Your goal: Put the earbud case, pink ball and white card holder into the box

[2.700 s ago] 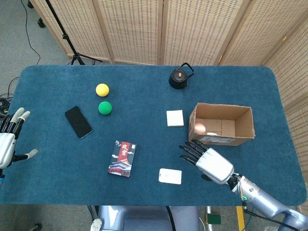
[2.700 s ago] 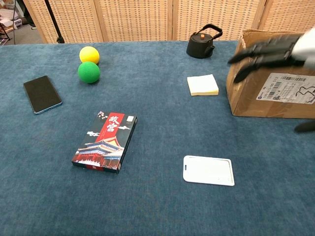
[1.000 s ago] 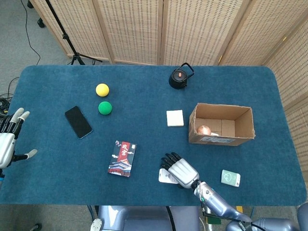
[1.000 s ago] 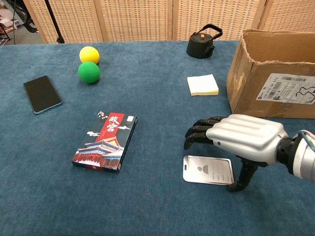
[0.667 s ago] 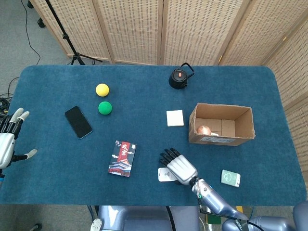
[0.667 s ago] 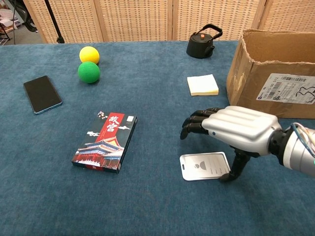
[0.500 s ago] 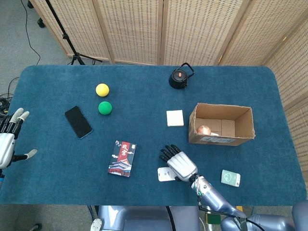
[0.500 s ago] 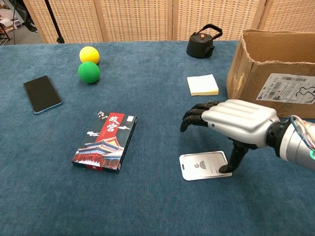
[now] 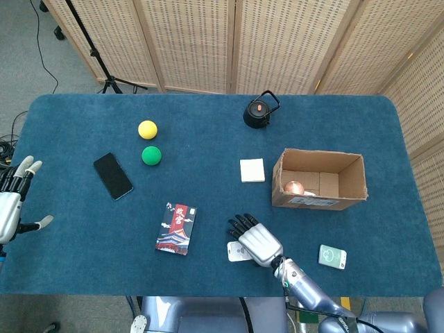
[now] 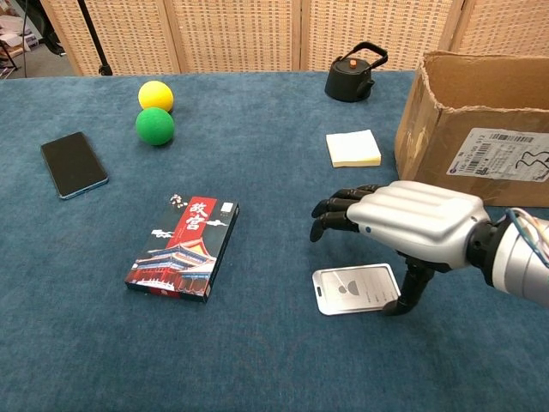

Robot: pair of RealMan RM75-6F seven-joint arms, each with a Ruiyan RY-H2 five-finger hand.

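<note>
I'm hovering my right hand [image 10: 418, 225] palm-down over the white card holder [image 10: 354, 289], which is lying flat on the table w/ its long axis running left-right, thumb touching its right edge, other fingers spread & gripping nothing, box [image 10: 480, 129] sitting beyond to the right.

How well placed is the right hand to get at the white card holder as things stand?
Probably well placed. The right hand hovers right over the white card holder, its thumb at the card's right edge. The card lies flat on the table with nothing beside it, so the fingers have free room.
</note>
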